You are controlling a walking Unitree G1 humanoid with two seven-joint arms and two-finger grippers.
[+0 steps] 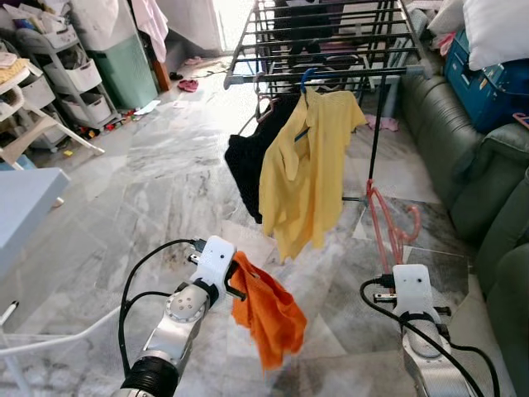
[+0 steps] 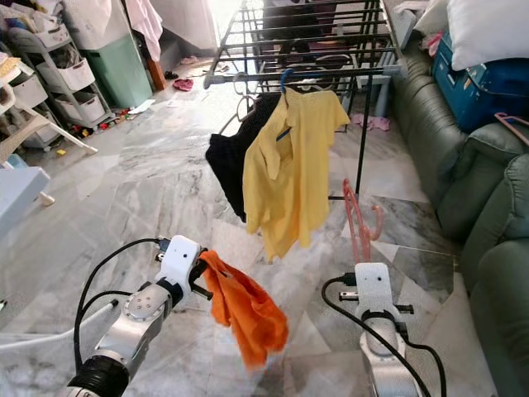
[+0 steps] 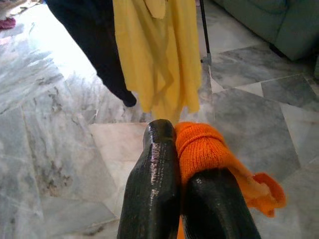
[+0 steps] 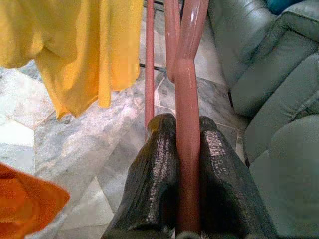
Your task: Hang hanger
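My right gripper (image 4: 185, 124) is shut on the shoulder bar of a pink plastic hanger (image 1: 388, 219), which stands upright at the right with its hook near the floor-standing rack leg. My left gripper (image 1: 234, 277) is shut on an orange cloth (image 1: 269, 318) that hangs down from its fingers (image 3: 157, 169). Ahead stands a dark metal drying rack (image 1: 331, 50). A yellow shirt (image 1: 306, 165) on a blue hanger and a black garment (image 1: 248, 161) hang from its front rail. The pink hanger is below and to the right of that rail, apart from it.
A grey-green sofa (image 1: 463, 157) runs along the right, with a blue box (image 1: 488, 83) and a white pillow on it. Shelving units (image 1: 74, 74) and a green bin stand at the back left. A pale table corner (image 1: 25, 207) juts in at the left. Marble floor lies between.
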